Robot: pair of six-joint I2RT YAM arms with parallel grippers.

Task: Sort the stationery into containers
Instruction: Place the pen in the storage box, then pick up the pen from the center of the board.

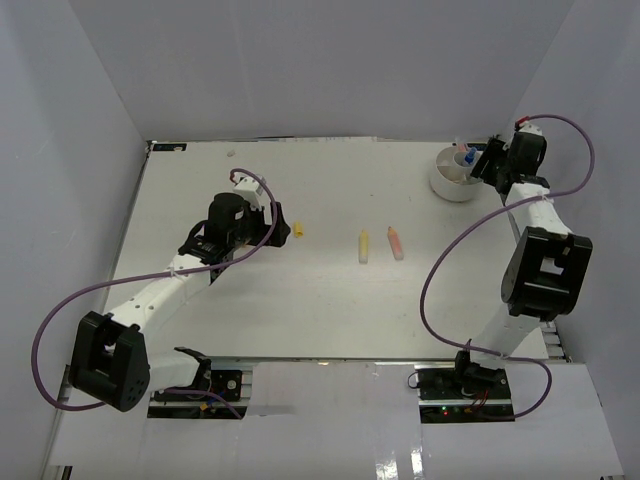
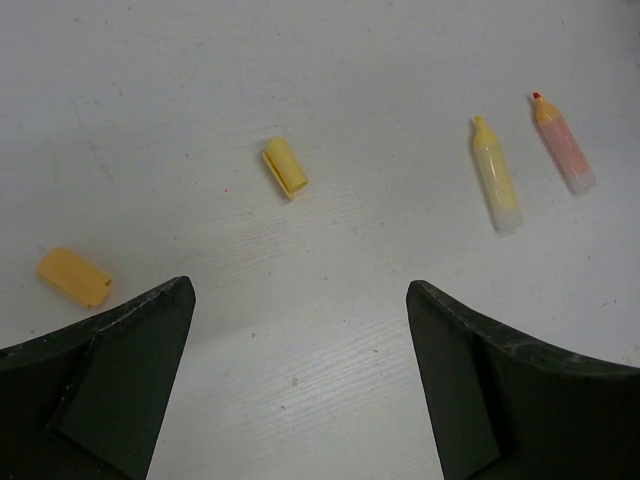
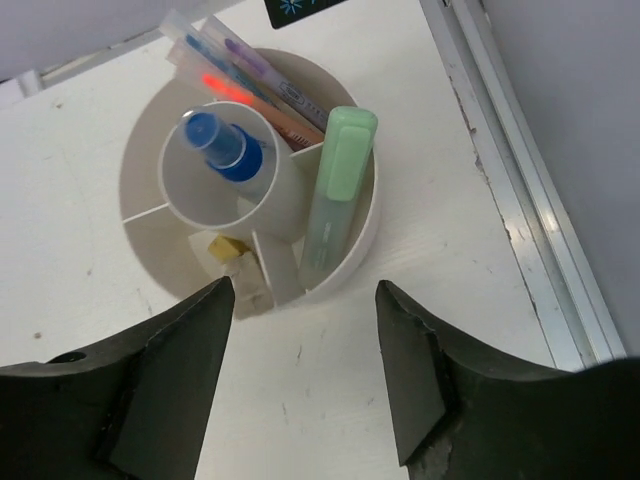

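Tub [image 3: 345, 262] holds a green highlighter [image 3: 338, 185]; right end effector [image 3: 300, 350] spread just above it, left end effector [image 2: 300, 385] spread far off.

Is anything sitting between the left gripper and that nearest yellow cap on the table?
Nothing visible. The left gripper hangs open over bare table, with the yellow cap lying ahead, unobstructed.

Round white tub [image 3: 150, 150] on the table [image 3: 420, 250], blue-capped bottle [image 3: 225, 148] in its centre cup, green highlighter [image 3: 335, 190] leaning at 3 o'clock, pens [image 3: 245, 70] at 12 o'clock, right pincer [image 3: 300, 370] spread empty at 6 o'clock
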